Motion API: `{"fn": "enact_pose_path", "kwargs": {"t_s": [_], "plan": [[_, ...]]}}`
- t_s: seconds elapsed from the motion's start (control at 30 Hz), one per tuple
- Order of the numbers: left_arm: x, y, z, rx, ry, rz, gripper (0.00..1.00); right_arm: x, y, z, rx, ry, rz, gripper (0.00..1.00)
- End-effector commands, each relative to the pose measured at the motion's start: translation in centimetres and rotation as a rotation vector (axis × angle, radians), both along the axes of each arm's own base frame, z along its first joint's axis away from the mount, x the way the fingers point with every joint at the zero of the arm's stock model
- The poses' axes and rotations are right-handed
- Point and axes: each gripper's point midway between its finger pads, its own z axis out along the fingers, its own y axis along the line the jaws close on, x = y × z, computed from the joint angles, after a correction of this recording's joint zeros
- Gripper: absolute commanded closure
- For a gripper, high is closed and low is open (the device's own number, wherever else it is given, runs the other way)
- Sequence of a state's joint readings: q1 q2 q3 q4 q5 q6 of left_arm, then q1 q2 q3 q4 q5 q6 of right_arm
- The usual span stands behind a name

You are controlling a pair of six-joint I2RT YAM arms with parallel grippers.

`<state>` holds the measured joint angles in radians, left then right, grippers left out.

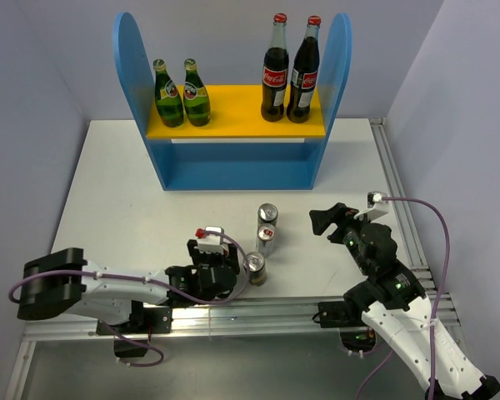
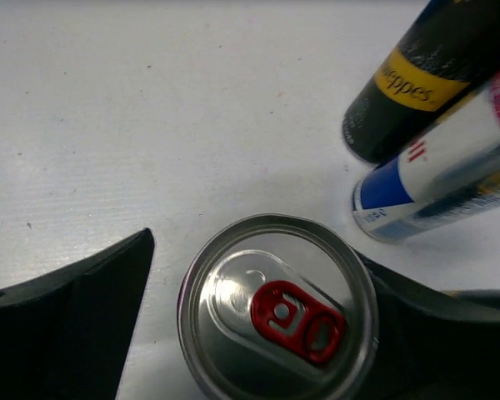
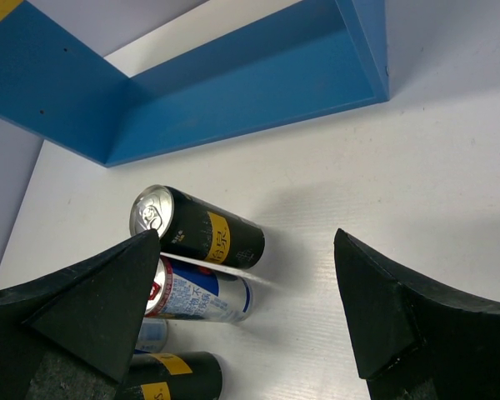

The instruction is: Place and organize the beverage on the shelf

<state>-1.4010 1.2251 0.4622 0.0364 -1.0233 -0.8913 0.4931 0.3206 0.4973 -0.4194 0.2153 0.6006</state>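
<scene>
The left gripper [image 1: 222, 249] is hanging low over the table [image 1: 117, 183] at about 9 o'clock of the cans. Its fingers [image 2: 67, 325] are standing apart with the nearest can [image 2: 275, 308] between them. In the left wrist view the finger on the right side seems to be touching this can, while the other one is leaving a gap. The can is standing upright and closed, showing a silver top with a red pull tab.

Just to its right, toward 2 to 3 o'clock, a silver-blue can [image 2: 442, 175] and then a dark can [image 2: 408, 83] are standing in a short row. On the dark can the yellow band is reading "weppes"; the start of the word is out of view. The red letters on the silver-blue can are too blurred to read.

The right gripper [image 1: 327, 220] is hanging at 3 o'clock of the cans, its fingers wide apart and holding nothing. At the bottom edge of the right wrist view a dark can body [image 3: 171, 379] with a yellow band is showing; I cannot tell if this is the nearest can.

At 12 o'clock the shelf [image 1: 233, 171] is standing. On its yellow board [image 1: 233, 104] the two green bottles [image 1: 168, 96] are standing at 11 o'clock, close together, with labels too small to read. At 1 o'clock two cola bottles [image 1: 276, 75] are standing with red caps and red Coca-Cola labels. Only the top view is showing these bottles.
</scene>
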Motion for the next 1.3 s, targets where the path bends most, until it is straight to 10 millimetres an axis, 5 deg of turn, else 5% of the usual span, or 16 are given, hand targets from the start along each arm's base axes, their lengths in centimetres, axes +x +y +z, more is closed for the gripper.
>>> {"fn": "enact_pose_path", "kwargs": {"t_s": [0.0,0.17,0.2,0.23,0.3,0.6,0.77,1.0,1.27], "plan": [[1.4,-1.5,1.5,-0.040,-0.057,0.050,0.22,0.2,0.3,0.5,-0.002,-0.027,0.016,0.08],[2.0,-1.6,1.1,-0.006,-0.070,0.094,0.61,0.2,0.3,0.6,-0.002,-0.028,0.016,0.08],[2.1,-1.3,1.2,0.003,-0.079,0.111,0.81,0.2,0.4,0.6,-0.002,-0.029,0.020,0.08],[2.2,-1.1,1.4,-0.002,-0.082,0.124,0.90,0.2,0.4,0.5,-0.001,-0.027,0.022,0.08],[2.4,-0.7,1.9,0.019,-0.094,0.142,1.00,0.2,0.4,0.6,0.000,-0.029,0.019,0.08],[7.6,1.3,7.5,-0.063,-0.156,0.124,1.00,0.2,0.5,0.2,0.004,-0.035,0.025,0.08],[13.5,4.3,10.9,-0.074,-0.234,0.193,1.00,0.2,0.6,-0.4,0.010,-0.038,0.026,0.09],[20.7,7.0,13.3,-0.089,-0.274,0.239,1.00,0.2,0.7,-0.4,0.005,-0.038,0.036,0.08],[26.5,8.7,13.1,-0.069,-0.287,0.292,1.00,0.4,0.9,-0.6,-0.002,-0.030,0.042,0.09]]}}
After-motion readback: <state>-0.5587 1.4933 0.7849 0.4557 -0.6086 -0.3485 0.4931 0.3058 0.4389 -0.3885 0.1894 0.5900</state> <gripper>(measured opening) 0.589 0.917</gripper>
